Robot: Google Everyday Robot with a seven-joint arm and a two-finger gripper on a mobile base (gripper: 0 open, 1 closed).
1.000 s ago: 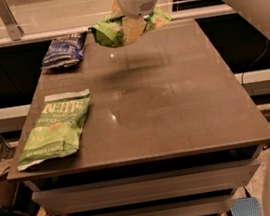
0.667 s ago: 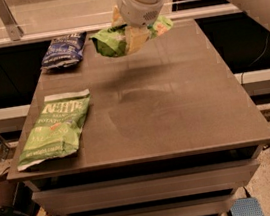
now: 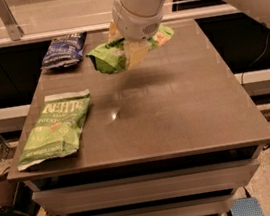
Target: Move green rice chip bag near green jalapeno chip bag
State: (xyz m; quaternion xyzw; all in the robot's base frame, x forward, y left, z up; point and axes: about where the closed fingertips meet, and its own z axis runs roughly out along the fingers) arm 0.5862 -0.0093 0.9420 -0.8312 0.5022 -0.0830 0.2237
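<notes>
My gripper (image 3: 131,50) is shut on the green rice chip bag (image 3: 107,57), a wrinkly bright green bag that hangs in the air above the back middle of the table. Part of the bag sticks out to the right of the gripper (image 3: 163,34). The green jalapeno chip bag (image 3: 54,128), larger and flat with white block lettering, lies at the table's front left. The held bag is up and to the right of it, well apart.
A dark blue bag (image 3: 64,51) lies at the table's back left corner. The brown table (image 3: 177,119) has drawers below its front edge. A metal rail (image 3: 38,37) runs behind the table.
My gripper has carried the green rice chip bag a little lower and toward the table's front. The two bags on the table have not moved.
</notes>
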